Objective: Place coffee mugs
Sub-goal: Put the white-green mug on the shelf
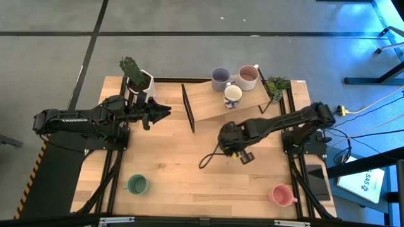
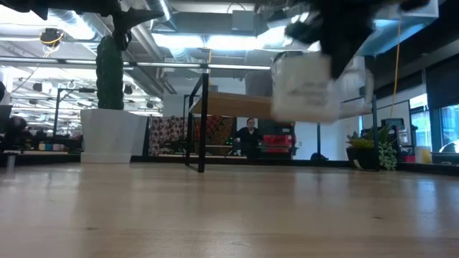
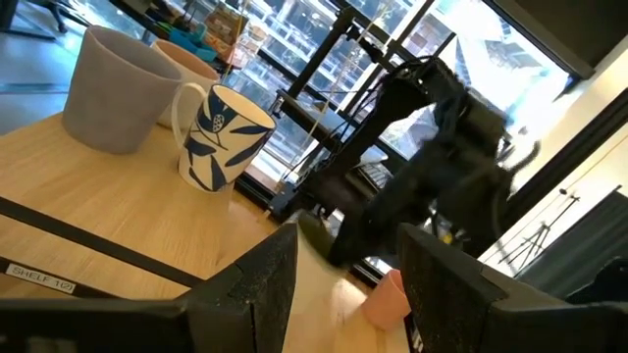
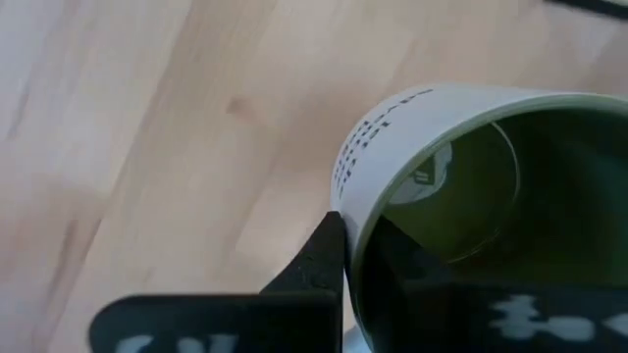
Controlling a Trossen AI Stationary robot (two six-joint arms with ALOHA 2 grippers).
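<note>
Pale wood worktop (image 1: 164, 157) lies bare mid-span. Left gripper (image 1: 165, 112) waits, fingers apart, beside the cactus pot (image 1: 140, 82). Three mugs (image 1: 233, 94) crowd the raised shelf (image 1: 208, 101); right gripper (image 1: 243, 154) pinches a white mug (image 4: 461, 167) aloft.

Wooden table (image 1: 170, 157): teal green mug (image 1: 137, 185) at 7 o'clock; pink mug (image 1: 281, 195) at 5 o'clock; cactus pot (image 1: 140, 84) at 11 o'clock.
</note>
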